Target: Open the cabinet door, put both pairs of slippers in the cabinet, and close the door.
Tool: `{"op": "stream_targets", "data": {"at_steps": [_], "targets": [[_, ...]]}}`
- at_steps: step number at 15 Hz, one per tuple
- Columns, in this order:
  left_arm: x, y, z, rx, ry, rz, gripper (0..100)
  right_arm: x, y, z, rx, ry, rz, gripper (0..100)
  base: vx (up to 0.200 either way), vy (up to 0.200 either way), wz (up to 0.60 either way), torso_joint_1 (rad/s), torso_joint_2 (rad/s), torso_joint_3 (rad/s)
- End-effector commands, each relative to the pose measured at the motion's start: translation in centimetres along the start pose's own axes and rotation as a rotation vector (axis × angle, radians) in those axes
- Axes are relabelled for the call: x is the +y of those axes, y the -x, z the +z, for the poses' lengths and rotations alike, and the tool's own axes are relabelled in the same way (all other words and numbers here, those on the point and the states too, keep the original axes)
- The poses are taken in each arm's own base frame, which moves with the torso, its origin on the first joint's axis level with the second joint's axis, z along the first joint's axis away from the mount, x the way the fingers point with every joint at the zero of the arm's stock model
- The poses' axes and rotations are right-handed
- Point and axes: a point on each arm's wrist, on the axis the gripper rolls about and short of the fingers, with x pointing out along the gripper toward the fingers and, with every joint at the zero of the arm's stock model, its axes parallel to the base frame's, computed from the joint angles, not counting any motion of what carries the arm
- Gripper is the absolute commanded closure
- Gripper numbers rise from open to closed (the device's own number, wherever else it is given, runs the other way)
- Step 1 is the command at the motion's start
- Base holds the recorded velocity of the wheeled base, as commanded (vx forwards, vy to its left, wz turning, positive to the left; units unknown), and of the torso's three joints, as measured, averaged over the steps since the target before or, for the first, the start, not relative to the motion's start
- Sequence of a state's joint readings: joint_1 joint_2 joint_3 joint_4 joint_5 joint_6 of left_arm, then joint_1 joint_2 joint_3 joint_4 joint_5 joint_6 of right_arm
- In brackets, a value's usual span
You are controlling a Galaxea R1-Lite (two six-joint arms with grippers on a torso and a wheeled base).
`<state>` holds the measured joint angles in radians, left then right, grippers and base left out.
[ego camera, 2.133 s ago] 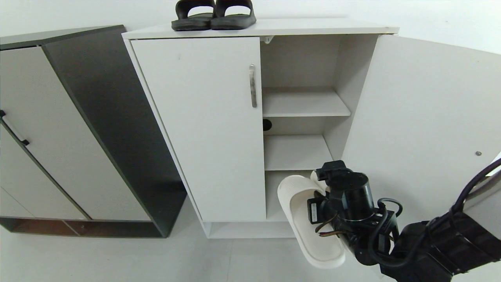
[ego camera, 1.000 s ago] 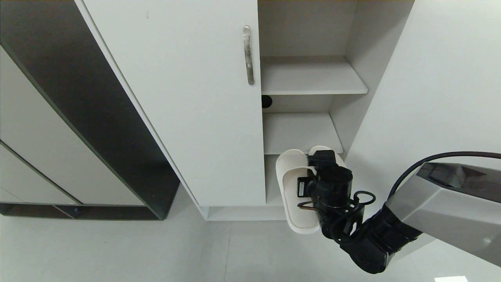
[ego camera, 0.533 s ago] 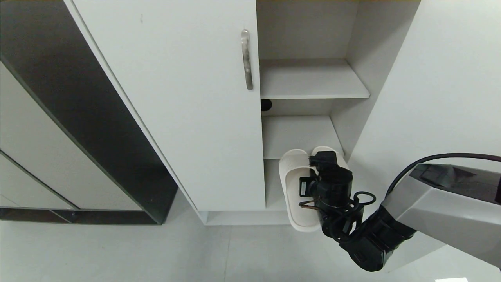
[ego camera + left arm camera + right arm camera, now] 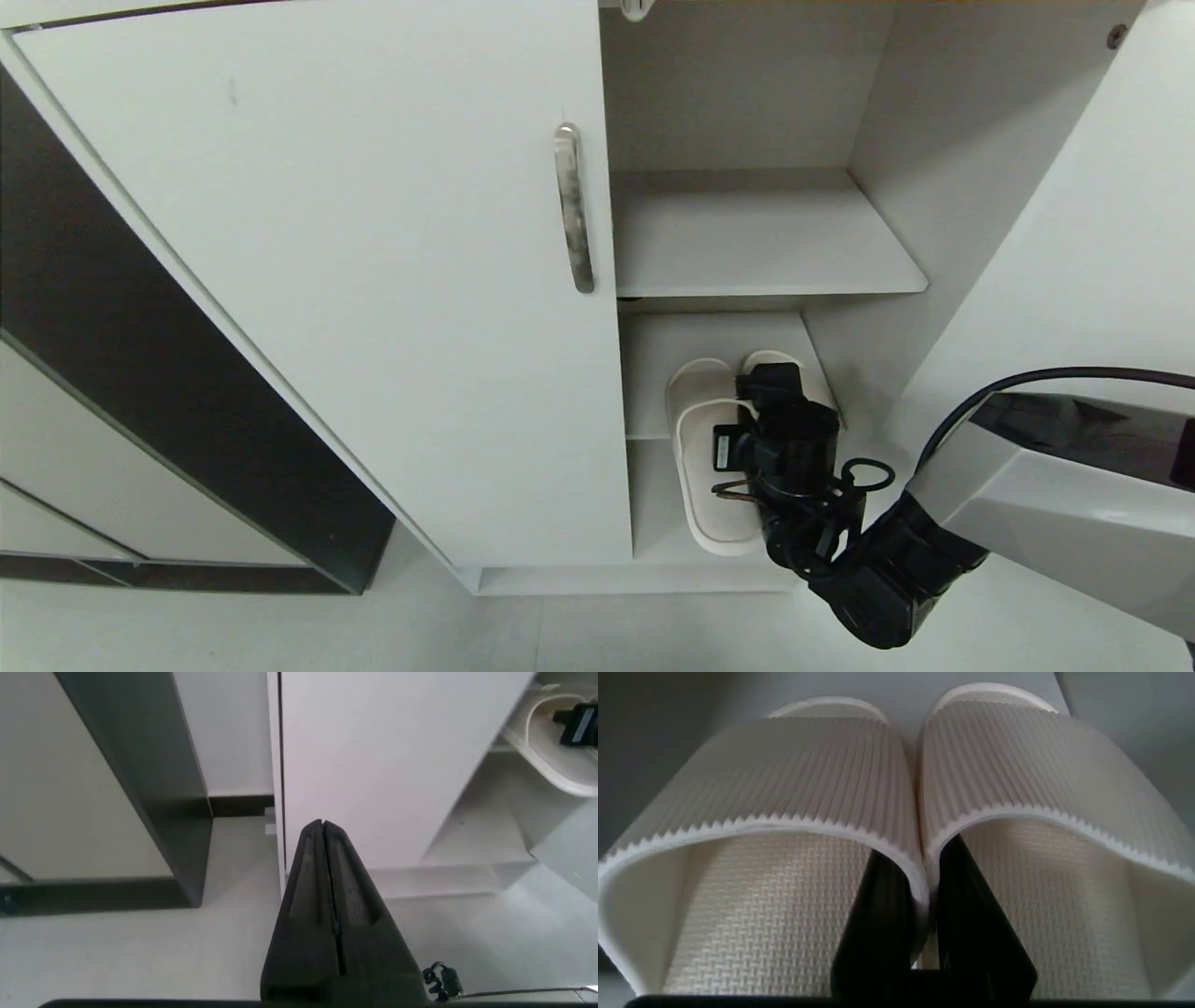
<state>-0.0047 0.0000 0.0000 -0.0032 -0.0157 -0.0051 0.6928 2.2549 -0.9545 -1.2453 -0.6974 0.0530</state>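
The right gripper (image 4: 923, 887) has carried the white slippers (image 4: 709, 467) forward. A moment ago their heels hung over the floor (image 4: 280, 625) in front of the cabinet (image 4: 373, 280). Now the whole pair lies within the outline of the open right half, and the head camera has also shifted closer.

The gripper's two black fingers (image 4: 878, 924) are pinching the touching inner walls of the two slippers, so the pair is held side by side, straps up. The toes point away from the gripper, into the cabinet. Ahead of the fingertips are the white shelves (image 4: 756, 243), and the toes overlap the front edge of the lower shelf. It is unclear whether the soles are resting on anything.

To this gripper's left is the closed door (image 4: 327, 233) with its metal handle (image 4: 571, 210). To its right the open door (image 4: 1074, 280) is swung wide.

The left gripper (image 4: 322, 835) has its fingers pressed together, holding nothing. It hangs low above the floor. Ahead of it is the closed door's lower corner, with a dark grey cabinet (image 4: 140, 355) off to its left.
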Motion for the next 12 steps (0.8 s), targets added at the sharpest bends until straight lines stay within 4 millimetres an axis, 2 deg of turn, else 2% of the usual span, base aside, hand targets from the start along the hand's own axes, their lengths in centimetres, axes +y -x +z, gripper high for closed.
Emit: {"op": "stream_targets", "data": {"at_steps": [1, 6, 9, 12], "targets": [[0.0, 0.0, 0.0, 0.000, 0.001, 0.000, 100, 0.1, -0.1, -0.5, 0.008, 0.005, 0.001, 100, 0.000, 0.000, 0.00, 0.000, 0.00, 0.000], [0.0, 0.0, 0.0, 0.000, 0.001, 0.000, 100, 0.0, -0.9, -1.8, 0.027, 0.017, -0.006, 100, 0.000, 0.000, 0.00, 0.000, 0.00, 0.000], [0.0, 0.0, 0.0, 0.002, 0.001, 0.000, 100, 0.4, -4.6, -1.5, -0.026, -0.020, -0.048, 100, 0.000, 0.000, 0.00, 0.000, 0.00, 0.000], [0.0, 0.0, 0.0, 0.002, 0.003, 0.000, 100, 0.9, -6.5, -0.7, -0.025, -0.019, -0.063, 100, 0.000, 0.000, 0.00, 0.000, 0.00, 0.000]]}}
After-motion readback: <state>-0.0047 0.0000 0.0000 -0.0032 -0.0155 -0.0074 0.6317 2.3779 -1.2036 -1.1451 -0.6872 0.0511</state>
